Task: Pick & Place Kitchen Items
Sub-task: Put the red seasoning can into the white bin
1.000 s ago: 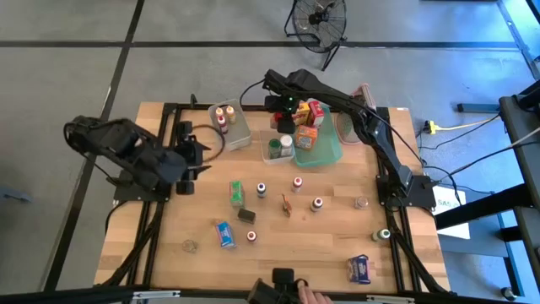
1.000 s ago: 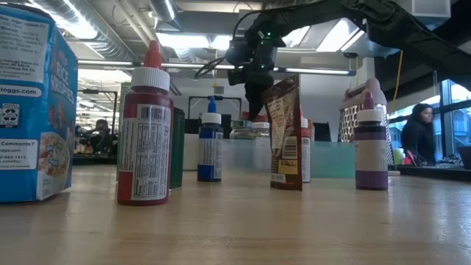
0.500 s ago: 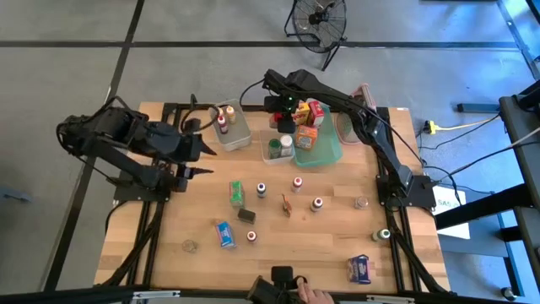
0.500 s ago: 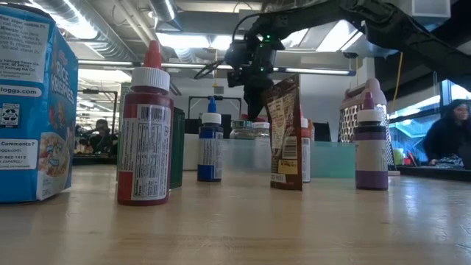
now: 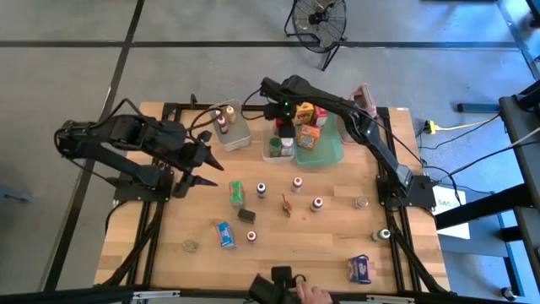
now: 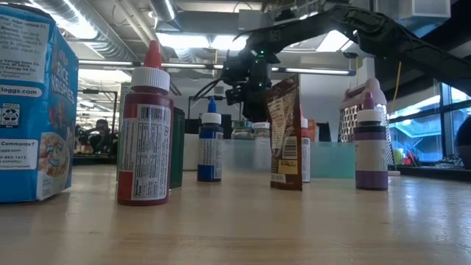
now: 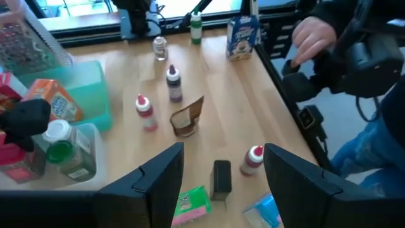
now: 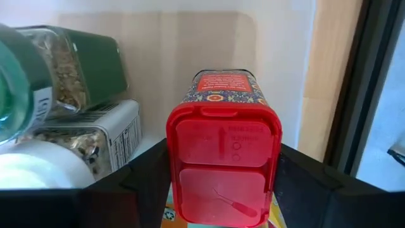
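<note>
In the low view a blue cereal box [image 6: 33,103] is cut off at the left edge. A dark figure [image 6: 464,151] sits half out of frame at right (too blurred to read). The right wrist view crops a red-lidded tin [image 8: 223,168] at the bottom.

- A red-lidded tin [image 8: 223,164] with a patterned label stands upright between the right gripper's [image 5: 285,128] dark fingers, over a clear bin [image 5: 268,154] that holds spice jars [image 8: 69,101].
- 2 orange boxes [image 5: 307,137] sit in the teal tray [image 5: 332,152].
- Small capped bottles [image 5: 261,190] stand scattered mid-table beside a green packet [image 5: 236,192] and a brown pouch [image 5: 287,205].
- 1 blue box [image 5: 224,234] lies near the front left; another blue box [image 5: 360,269] lies front right.
</note>
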Tool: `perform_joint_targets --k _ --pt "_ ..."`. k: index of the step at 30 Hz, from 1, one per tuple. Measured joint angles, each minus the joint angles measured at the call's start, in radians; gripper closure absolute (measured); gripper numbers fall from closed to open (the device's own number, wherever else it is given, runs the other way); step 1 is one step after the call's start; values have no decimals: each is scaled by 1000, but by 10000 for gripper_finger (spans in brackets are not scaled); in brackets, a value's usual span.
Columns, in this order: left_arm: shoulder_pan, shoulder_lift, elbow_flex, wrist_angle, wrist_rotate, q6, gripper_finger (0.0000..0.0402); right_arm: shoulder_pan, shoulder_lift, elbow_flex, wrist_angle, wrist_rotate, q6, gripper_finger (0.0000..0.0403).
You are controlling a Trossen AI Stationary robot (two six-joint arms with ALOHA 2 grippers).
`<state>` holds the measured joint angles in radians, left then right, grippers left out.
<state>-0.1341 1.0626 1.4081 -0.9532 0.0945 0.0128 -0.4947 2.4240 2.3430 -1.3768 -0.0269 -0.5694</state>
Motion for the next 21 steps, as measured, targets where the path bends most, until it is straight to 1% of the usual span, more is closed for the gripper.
perform_joint_targets --k 8,13,18,21 --pt "6 -32 -15 20 2 -2 190 -3 -1 0 13 1 -15 159" --pt "6 -32 -15 19 2 -1 190 -2 -1 0 33 48 5 157" --pt "6 -32 -15 19 0 0 190 -3 -1 0 52 67 31 156" --pt "6 -31 -15 18 0 0 190 -3 -1 0 53 50 31 154"
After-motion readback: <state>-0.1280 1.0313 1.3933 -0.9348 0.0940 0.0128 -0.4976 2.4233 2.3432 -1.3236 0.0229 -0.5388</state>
